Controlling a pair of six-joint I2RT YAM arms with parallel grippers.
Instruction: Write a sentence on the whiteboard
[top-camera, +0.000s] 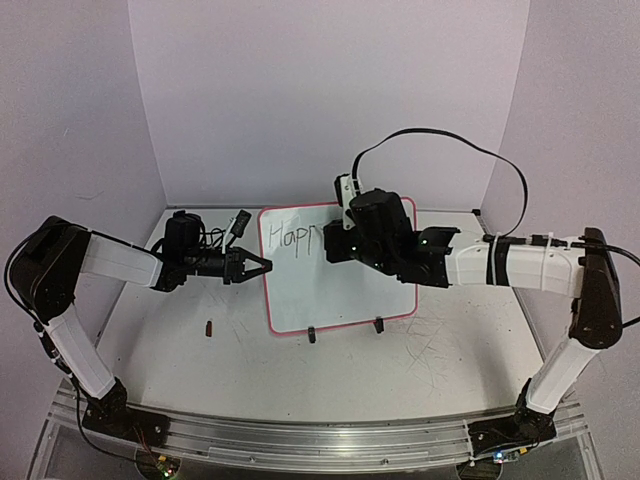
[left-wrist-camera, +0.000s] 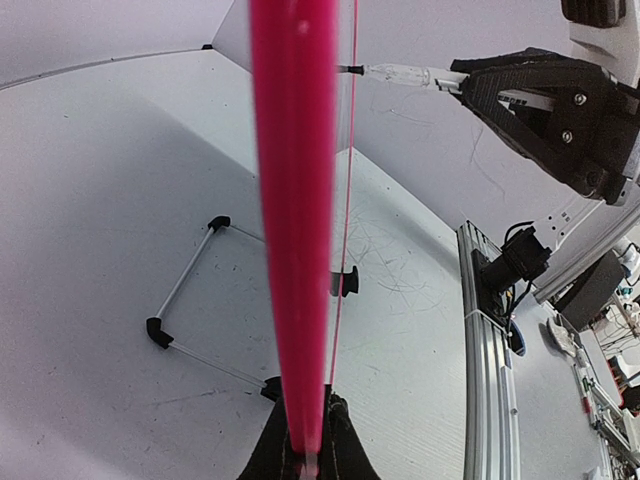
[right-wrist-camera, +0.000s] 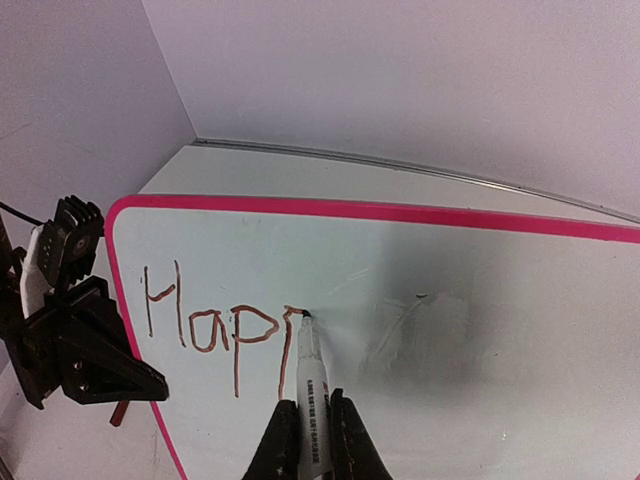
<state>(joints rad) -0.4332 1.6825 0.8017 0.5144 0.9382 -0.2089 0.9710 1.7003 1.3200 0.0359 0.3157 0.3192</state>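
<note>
The whiteboard (top-camera: 340, 290) stands on its two black clip feet (top-camera: 378, 325) in the middle of the surface (top-camera: 200, 370), face toward the arms; the left claw (top-camera: 262, 266) is pinched on its left pink edge; the right claw (right-wrist-camera: 308, 425) is clamped on a marker (right-wrist-camera: 308, 375), whose tip touches the board at the end of the sentence (right-wrist-camera: 215, 325), which reads "Hap" with a further p partly drawn; a small dark piece (top-camera: 209, 327) lies left of the board.

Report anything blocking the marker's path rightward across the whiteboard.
Nothing visible does. The marker touches the whiteboard at the last letter, and nothing lies to its right. The left gripper clamps the left edge.
</note>
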